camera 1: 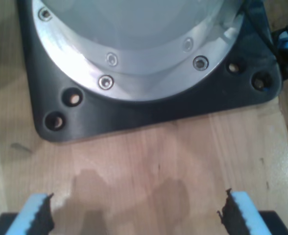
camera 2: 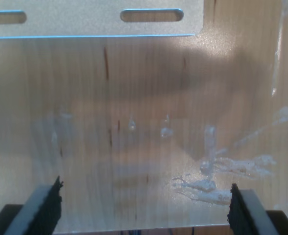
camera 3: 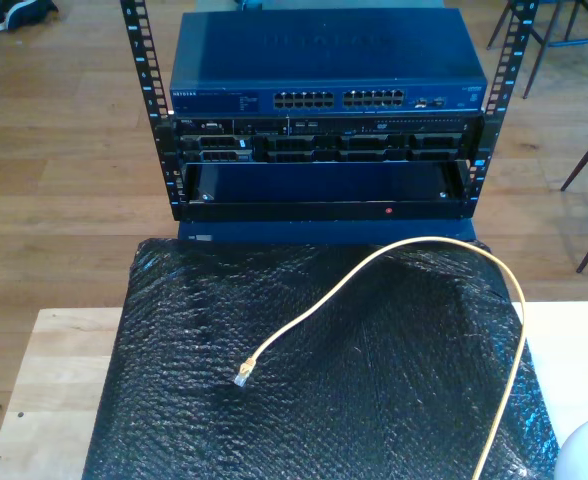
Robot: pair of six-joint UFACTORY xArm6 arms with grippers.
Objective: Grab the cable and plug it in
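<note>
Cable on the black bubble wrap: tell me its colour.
Pale yellow, with a clear plastic connector at its free end. The cable shows best in the exterior view.

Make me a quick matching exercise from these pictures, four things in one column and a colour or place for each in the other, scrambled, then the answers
Things:
1. cable
2. network switch
3. bubble wrap
4. clear plug

Matches:
A. black sheet spread over the table
B. blue box on top of the rack
C. pale yellow, looping across the black sheet
D. at the cable's loose end, nearer the exterior view's left

Pairs: 1-C, 2-B, 3-A, 4-D
</note>
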